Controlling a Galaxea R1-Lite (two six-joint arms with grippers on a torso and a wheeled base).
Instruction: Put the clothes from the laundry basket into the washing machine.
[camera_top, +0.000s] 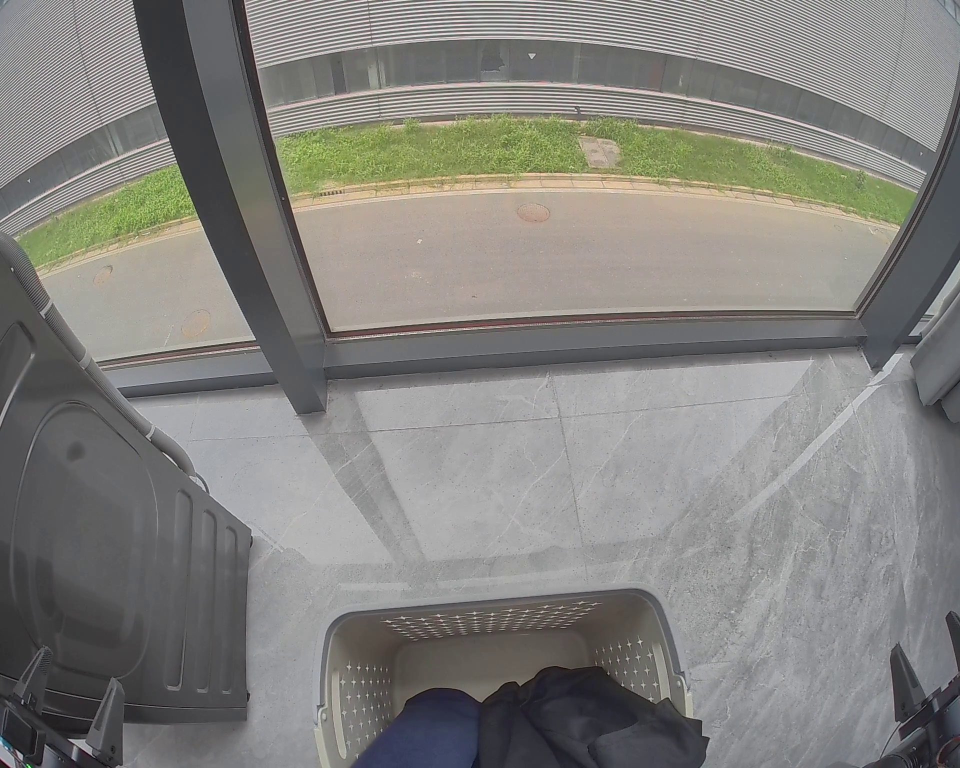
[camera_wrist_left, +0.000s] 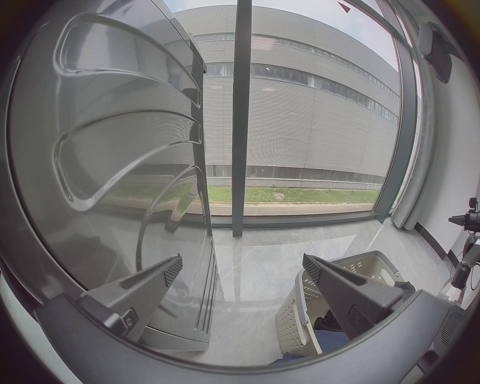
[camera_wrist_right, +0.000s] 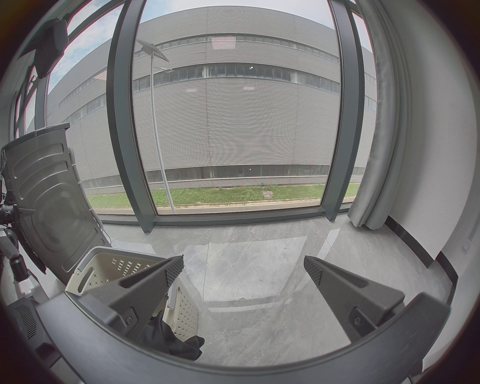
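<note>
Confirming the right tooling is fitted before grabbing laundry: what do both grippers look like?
The left gripper and right gripper match: matte dark grey, each with two wedge-shaped fingers tapering to points, gridded grip pads on the inner tips, a round fastener near each base, on a broad curved dark bar.

one laundry basket (camera_top: 345, 655), one navy garment (camera_top: 425, 728), one black garment (camera_top: 590, 720), one washing machine (camera_top: 100, 560), one curtain (camera_top: 938, 365)
</note>
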